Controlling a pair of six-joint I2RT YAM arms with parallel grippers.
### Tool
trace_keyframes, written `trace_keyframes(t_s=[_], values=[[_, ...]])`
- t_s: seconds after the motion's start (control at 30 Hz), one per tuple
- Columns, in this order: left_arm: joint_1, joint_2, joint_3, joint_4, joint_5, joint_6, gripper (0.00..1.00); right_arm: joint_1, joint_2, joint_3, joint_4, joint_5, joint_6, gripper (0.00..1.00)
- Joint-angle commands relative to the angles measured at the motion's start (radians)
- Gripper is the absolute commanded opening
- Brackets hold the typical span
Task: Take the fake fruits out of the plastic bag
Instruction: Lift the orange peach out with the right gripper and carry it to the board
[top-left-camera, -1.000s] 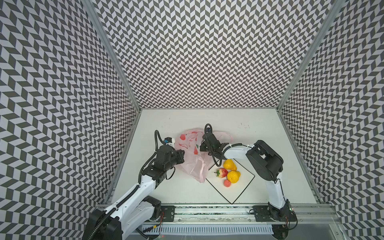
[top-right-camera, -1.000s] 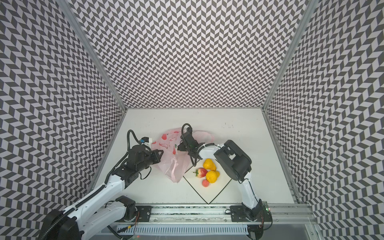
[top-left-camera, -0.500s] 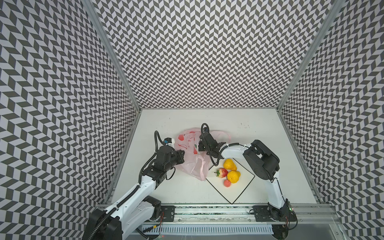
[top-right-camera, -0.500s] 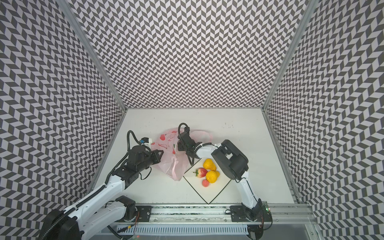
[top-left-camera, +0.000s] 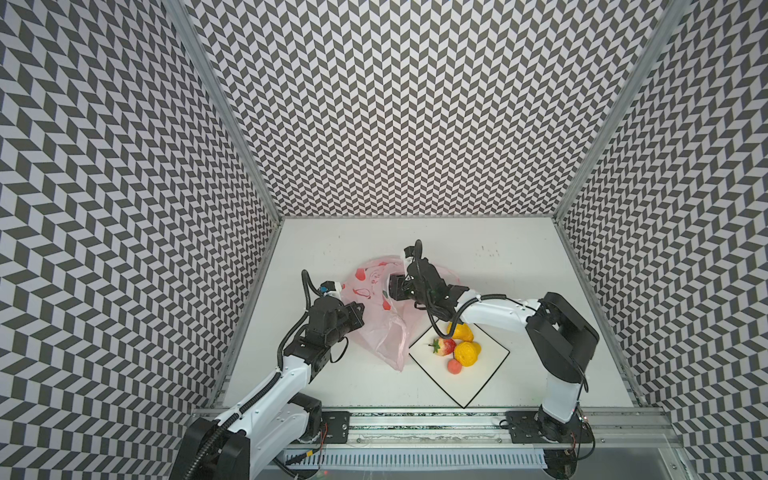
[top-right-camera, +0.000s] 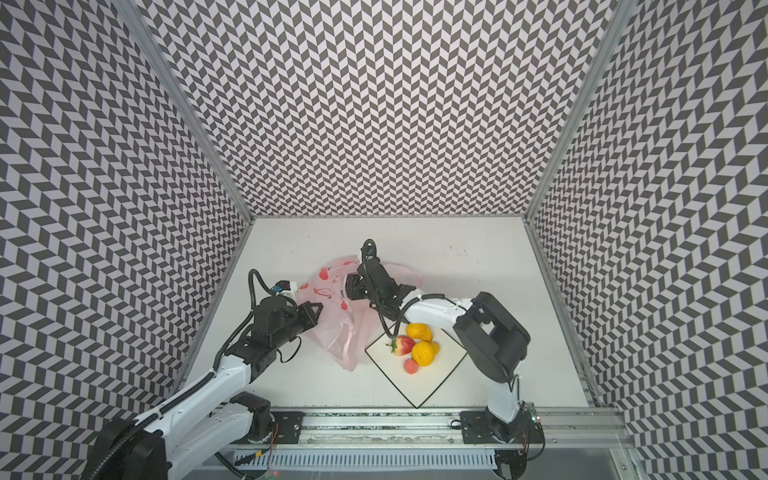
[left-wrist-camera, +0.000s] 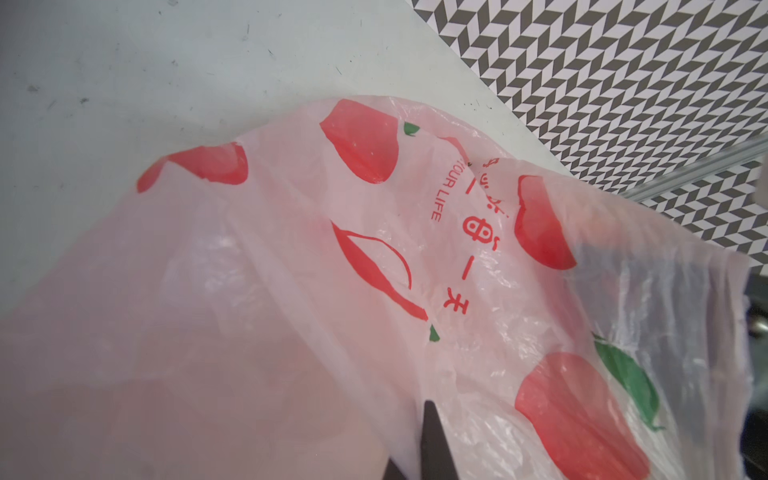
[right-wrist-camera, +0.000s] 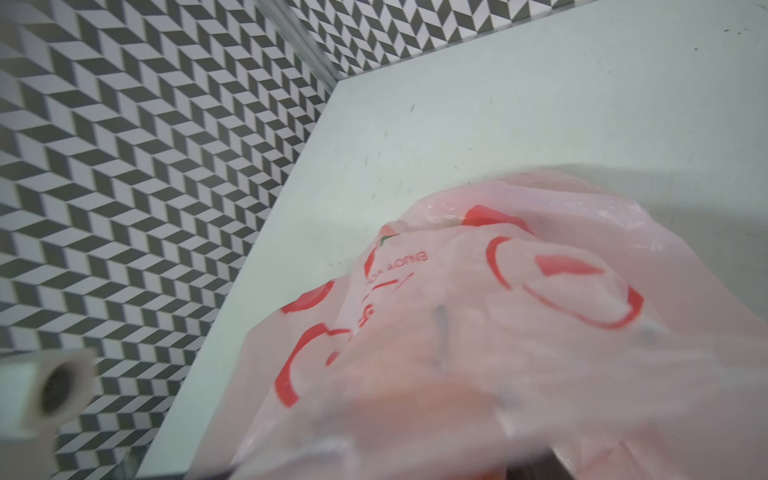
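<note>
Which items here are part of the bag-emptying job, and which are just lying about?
Job: plastic bag, strawberry, two yellow-orange fruits, small pink fruit, white plate under the fruits, left pincer pinching the bag.
Just there: front rail.

Bright even light; right wrist view blurred.

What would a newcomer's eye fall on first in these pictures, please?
The black-and-white chevron walls dominate, enclosing a white table. At its middle is the pale-pink plastic bag, with the left gripper and right gripper at it. Beside it, bright fake fruits sit on a white square plate.
</note>
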Motion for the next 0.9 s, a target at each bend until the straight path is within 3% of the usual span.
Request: trace_keyframes(t_s=[0.0,0.2,0.43,0.73,0.87], values=[[0.023,0.004,-0.016,0.081,0.012,-0.044,0.0,0.012,-0.091,-0.066,0.03,-0.064,0.003,0.3],[0.038,0.016,-0.02,0.113,0.023,-0.058,0.0,0.031,-0.296,-0.219,-0.043,-0.1,-0.005,0.3],[0.043,0.014,-0.035,0.135,0.046,-0.066,0.0,0.09,-0.626,-0.414,-0.253,0.017,0.002,0.31],[0.048,-0.033,-0.058,0.133,0.058,-0.076,0.0,0.092,-1.032,-0.663,-0.633,0.31,0.25,0.33],[0.05,-0.041,-0.063,0.128,0.063,-0.074,0.0,0.093,-1.176,-0.761,-0.711,0.353,0.384,0.33]])
